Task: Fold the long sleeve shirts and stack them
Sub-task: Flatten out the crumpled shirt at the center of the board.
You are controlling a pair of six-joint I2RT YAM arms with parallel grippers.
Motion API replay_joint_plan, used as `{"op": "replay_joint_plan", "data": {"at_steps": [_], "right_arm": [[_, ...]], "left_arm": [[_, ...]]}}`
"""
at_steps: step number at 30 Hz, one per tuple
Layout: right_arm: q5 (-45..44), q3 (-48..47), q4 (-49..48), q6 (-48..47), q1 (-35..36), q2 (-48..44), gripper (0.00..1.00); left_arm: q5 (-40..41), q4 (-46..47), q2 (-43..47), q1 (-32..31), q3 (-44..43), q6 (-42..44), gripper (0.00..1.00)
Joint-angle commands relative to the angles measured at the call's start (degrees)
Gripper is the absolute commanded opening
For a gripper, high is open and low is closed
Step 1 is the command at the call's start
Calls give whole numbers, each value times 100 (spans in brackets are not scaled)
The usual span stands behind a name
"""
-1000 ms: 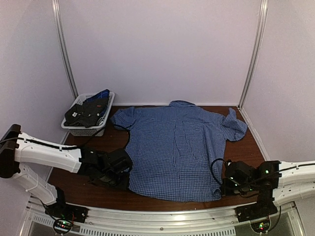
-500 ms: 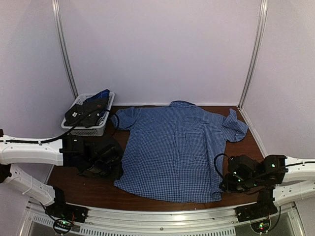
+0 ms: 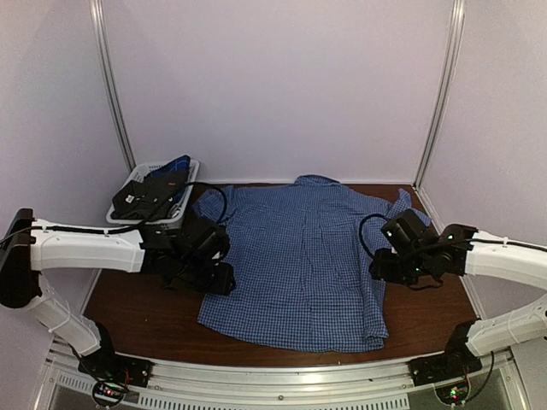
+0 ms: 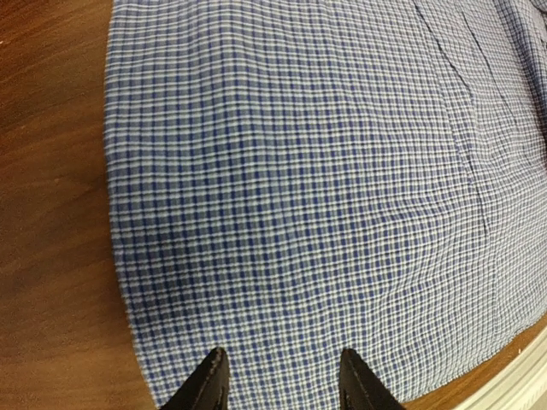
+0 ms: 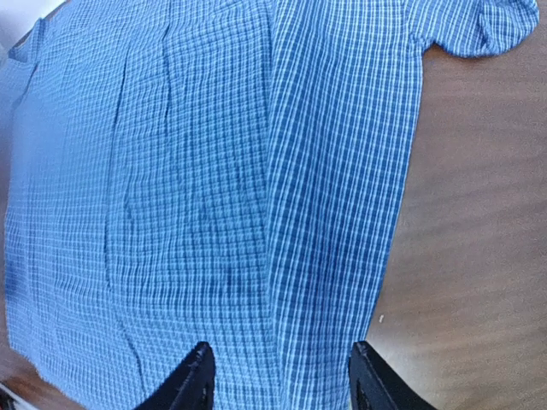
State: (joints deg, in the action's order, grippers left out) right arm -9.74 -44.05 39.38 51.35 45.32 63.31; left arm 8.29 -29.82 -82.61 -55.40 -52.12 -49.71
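Note:
A blue checked shirt [image 3: 308, 256] lies spread flat on the brown table [image 3: 137, 307], collar at the far side and hem toward me. Its sleeves bunch at the far left [image 3: 209, 205] and far right [image 3: 406, 218]. My left gripper [image 3: 215, 275] hovers over the shirt's left edge; in the left wrist view the left gripper [image 4: 282, 380] is open above the cloth [image 4: 299, 171], holding nothing. My right gripper [image 3: 383, 265] hangs over the right edge. The right wrist view shows the right gripper [image 5: 280, 367] open above the fabric [image 5: 214, 171], also empty.
A white basket [image 3: 128, 224] with dark folded clothes [image 3: 154, 192] stands at the far left by the wall. Bare table shows left of the shirt and along its right side [image 3: 436, 273]. Walls close in on three sides.
Both grippers have opened and let go of the shirt's hem corners. Both arms have moved away from me, up along the shirt's left and right edges. The near left corner now lies further left.

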Motion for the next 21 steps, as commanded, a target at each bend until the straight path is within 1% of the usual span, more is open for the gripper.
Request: {"op": "replay_joint_plan", "data": {"at_steps": [1,6,11,17,21], "right_arm": [[503,-152,-1476,-981,-1079,497,51],[1220,-165,-2586,-1142,-2008,1302,42],[1558,-287,-3107,-1237,-2644,2081,35],[1808,-396,-3422,-1439,-3208,2835,34],[1946,-468,-3506,-1547,-3427,3318,34]], "left_arm": [[-511,1100,-614,69,-322,540,45],[-775,1473,-1338,135,-443,751,45],[-790,1463,-1691,185,-408,971,45],[-657,1296,-1801,229,-311,1166,45],[-622,1194,-1828,291,-186,1243,45]]}}
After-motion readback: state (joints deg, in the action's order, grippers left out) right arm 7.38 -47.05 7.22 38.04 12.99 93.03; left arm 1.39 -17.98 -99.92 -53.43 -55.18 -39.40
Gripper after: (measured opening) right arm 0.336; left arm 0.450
